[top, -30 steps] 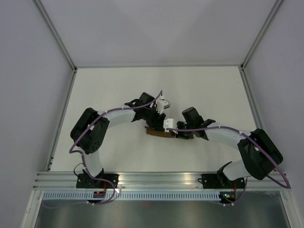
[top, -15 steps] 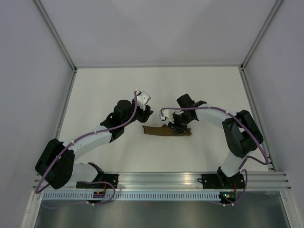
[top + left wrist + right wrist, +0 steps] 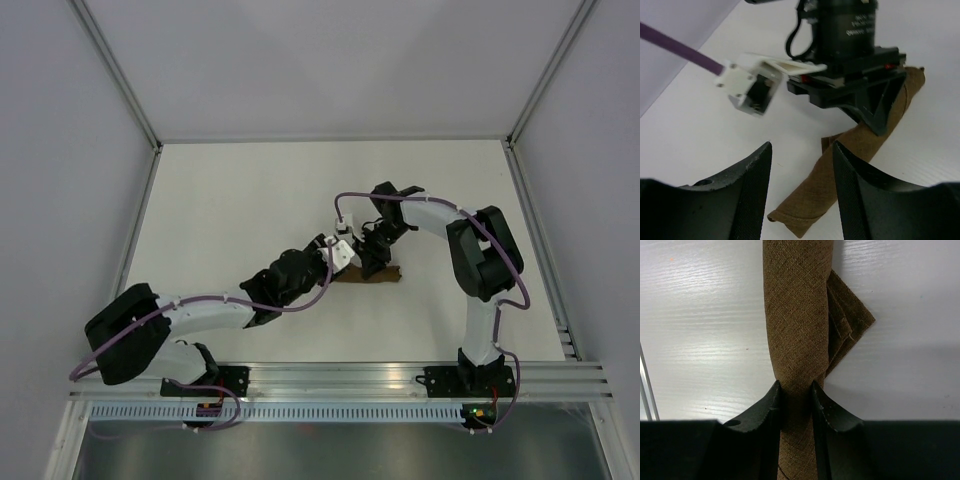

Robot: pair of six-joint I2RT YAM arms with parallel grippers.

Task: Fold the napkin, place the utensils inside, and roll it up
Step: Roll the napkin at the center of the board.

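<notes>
The napkin (image 3: 388, 277) lies near the middle of the surface (image 3: 250, 190) as a tight, narrow roll. In the top view its long axis runs about left to right, nearly parallel to the near edge. No utensils can be seen. They are perhaps wrapped inside the roll, but the cloth hides this and it cannot be told.

The right gripper (image 3: 795, 389) is clenched on the napkin. Its two fingers pinch the roll from both sides, across the long axis, and the cloth is squeezed thinner at that place. Beyond the fingers, one folded corner of the cloth sticks out sideways from the roll and lies flat on the surface.

The left gripper (image 3: 801, 150) is released, with its jaws standing apart and nothing between them. It is at the left end of the roll. In its own wrist view the roll runs away from it, slanting up to the right, and the loose near end lies just in front of the jaws and lower. The right gripper sits farther along the same roll.

So the left arm is the nearer one to the free end, and the coming move probably depends on this end.

The left arm stretches low and long from its base, diagonally toward the centre. The right arm stands up from its base, bends over, and comes down on the roll from the far side.
</notes>
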